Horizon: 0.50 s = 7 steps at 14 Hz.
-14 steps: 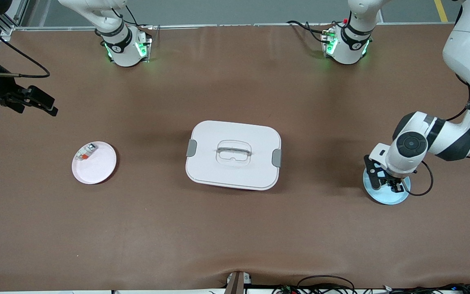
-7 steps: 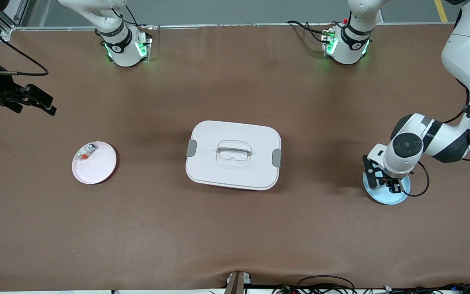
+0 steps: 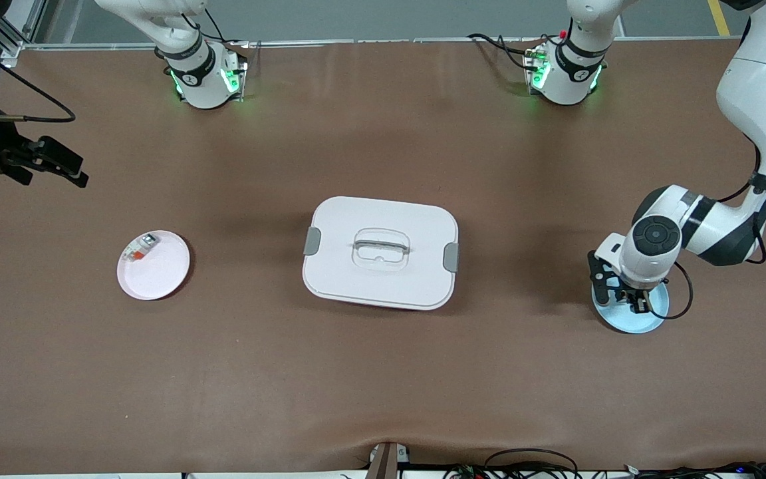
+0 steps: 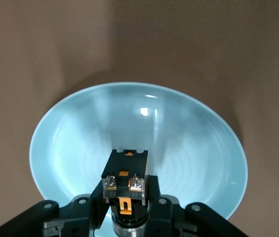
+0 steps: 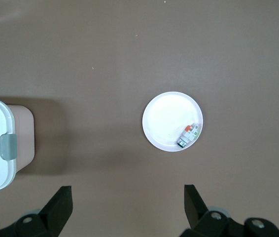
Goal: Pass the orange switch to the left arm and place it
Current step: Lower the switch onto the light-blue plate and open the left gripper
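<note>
Switch pinched over the blue plate.
Left gripper (image 4: 124, 210) clamps the switch (image 4: 125, 177) just above the plate (image 4: 70, 128); right gripper (image 5: 127, 207) hangs spread wide, waiting.

The box (image 3: 380, 252) stood mid-table, the one tall obstacle between the two ends, with bare brown table (image 3: 383, 372) open on every side of it. The left gripper (image 4: 125, 210), fingers clamped on the orange switch (image 4: 125, 180), hung just above the blue plate (image 4: 203, 148), whose shallow rim ringed the space beneath the fingers. The right gripper (image 5: 124, 207), fingers spread wide, hovered high over the table's end, the white plate (image 5: 166, 118) and small white part (image 5: 188, 136) well below them.
</note>
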Tool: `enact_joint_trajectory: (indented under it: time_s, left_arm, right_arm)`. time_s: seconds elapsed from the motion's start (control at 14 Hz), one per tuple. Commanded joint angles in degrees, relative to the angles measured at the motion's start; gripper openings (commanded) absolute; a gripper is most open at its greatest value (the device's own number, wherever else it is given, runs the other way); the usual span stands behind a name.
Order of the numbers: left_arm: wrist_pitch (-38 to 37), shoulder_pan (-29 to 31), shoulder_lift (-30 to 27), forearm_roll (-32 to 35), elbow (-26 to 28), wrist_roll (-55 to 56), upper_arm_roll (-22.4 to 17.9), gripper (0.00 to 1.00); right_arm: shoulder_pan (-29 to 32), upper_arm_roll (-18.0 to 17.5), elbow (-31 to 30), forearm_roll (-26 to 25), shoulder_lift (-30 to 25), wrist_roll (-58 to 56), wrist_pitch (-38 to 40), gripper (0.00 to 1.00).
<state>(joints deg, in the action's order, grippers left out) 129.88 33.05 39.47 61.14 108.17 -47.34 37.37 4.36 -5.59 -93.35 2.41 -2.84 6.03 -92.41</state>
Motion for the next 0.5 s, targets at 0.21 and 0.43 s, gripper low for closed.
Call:
enact_joint_trajectory:
  time_s: [0.21, 0.43]
  left_arm:
    - [0.37, -0.09, 0.44, 1.00, -2.52, -0.12, 0.42, 1.00]
    - [0.11, 0.35, -2.01, -7.75, -4.64, -0.39, 1.04, 1.00]
  right_arm:
    - [0.82, -1.18, 0.62, -0.92, -0.32, -0.67, 0.83, 1.00]
    - [0.56, -1.44, 0.62, -1.01, -0.23, -0.67, 0.74, 1.00]
